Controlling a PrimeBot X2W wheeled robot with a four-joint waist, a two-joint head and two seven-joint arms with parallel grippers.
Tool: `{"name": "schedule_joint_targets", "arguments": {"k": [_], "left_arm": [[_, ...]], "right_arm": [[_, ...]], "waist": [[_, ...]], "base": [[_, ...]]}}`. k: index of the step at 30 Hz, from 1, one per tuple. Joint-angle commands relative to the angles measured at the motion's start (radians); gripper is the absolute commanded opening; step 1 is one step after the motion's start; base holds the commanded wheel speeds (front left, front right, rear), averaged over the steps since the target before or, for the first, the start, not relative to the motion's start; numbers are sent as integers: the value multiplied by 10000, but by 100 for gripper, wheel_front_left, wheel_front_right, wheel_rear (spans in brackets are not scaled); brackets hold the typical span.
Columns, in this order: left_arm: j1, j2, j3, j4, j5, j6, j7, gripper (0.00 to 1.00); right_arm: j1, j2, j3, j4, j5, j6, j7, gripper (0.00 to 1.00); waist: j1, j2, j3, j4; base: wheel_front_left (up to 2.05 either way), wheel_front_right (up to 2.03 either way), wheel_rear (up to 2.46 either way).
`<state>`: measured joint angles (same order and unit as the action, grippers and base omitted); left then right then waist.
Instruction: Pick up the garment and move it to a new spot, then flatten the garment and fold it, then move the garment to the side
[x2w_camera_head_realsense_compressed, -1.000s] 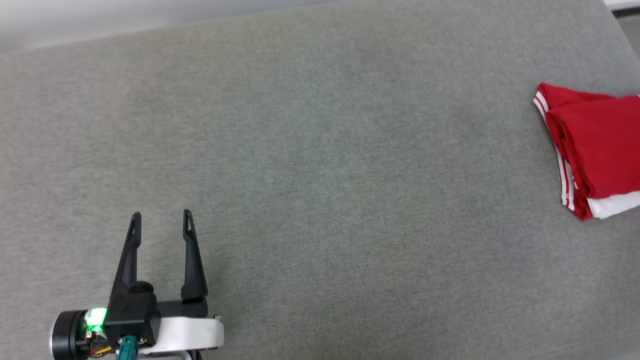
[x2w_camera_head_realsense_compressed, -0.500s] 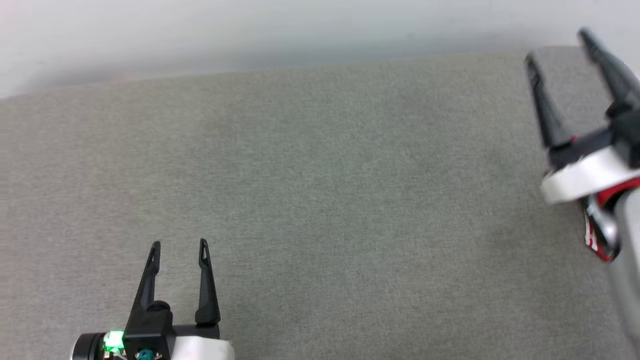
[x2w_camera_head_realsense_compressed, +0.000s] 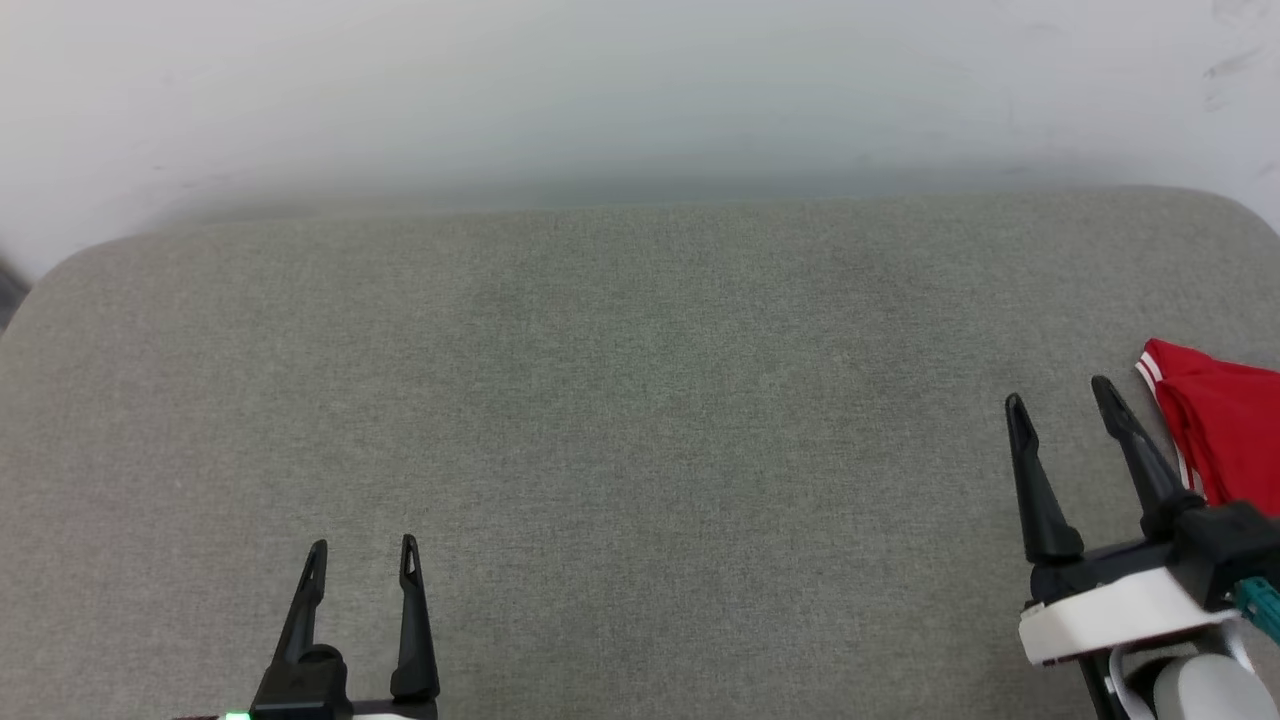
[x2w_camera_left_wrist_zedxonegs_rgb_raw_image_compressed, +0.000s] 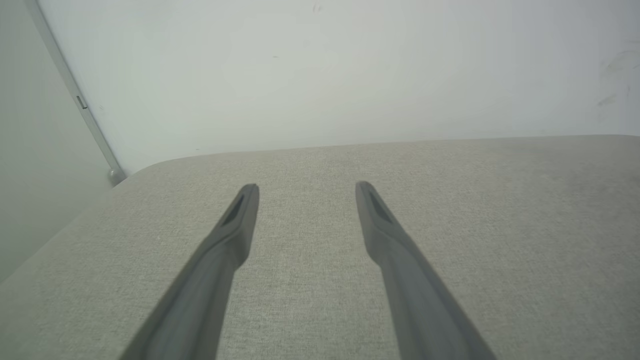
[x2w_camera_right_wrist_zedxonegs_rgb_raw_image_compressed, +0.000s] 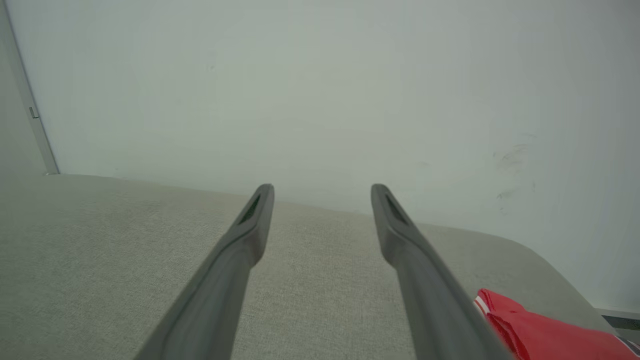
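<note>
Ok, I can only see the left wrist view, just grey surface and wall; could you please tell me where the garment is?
Observer: The garment lies at the far right of the grey surface, at the head view's right edge.
Operator: Thanks, does it look folded?
Observer: It seems so: the right wrist view shows red layers stacked, with a white-striped edge.
Operator: Is the right gripper holding it?
Observer: No, the right gripper stands open beside it, nothing between its fingers.

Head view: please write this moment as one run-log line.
left end effector: open, empty | right end effector: open, empty, left of red garment | red garment: lies on grey cushion, right edge, not held
</note>
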<state>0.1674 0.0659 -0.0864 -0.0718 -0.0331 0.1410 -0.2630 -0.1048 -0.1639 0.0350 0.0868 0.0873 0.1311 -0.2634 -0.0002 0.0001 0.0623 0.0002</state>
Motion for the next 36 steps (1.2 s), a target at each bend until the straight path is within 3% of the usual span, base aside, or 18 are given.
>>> {"name": "schedule_joint_targets", "arguments": {"k": [1,8,18,32,33,36], "left_arm": [[134,-7,45,15,-27,-35,-21,100],[397,-28,121,161,-32,-176,-21,100],[553,-68,128,184,-38,-399,-21,100],[492,-111,274,277,20,-570,-21,100],[508,-100,264,269,-40,-547,3,0],[535,-109,249,533,-65,-545,13,0]], "right_arm": [[334,140,-73,-243,-73,-8,-11,100],[1603,713,-606,-948,-73,-8,-10,100],[2712,1037,-910,-1612,149,-8,-10,100],[3004,1157,-774,-1621,359,-8,-11,100],[2955,1110,-780,-1627,359,0,0,0],[2964,1110,-773,-1356,364,0,8,0]], "waist": [[2,-1,-146,41],[2,-1,-530,165],[2,-1,-759,269],[2,-1,-768,283],[2,-1,-769,282],[2,-1,-766,285]], "base": [[0,0,0],[0,0,0],[0,0,0],[0,0,0],[0,0,0],[0,0,0]]}}
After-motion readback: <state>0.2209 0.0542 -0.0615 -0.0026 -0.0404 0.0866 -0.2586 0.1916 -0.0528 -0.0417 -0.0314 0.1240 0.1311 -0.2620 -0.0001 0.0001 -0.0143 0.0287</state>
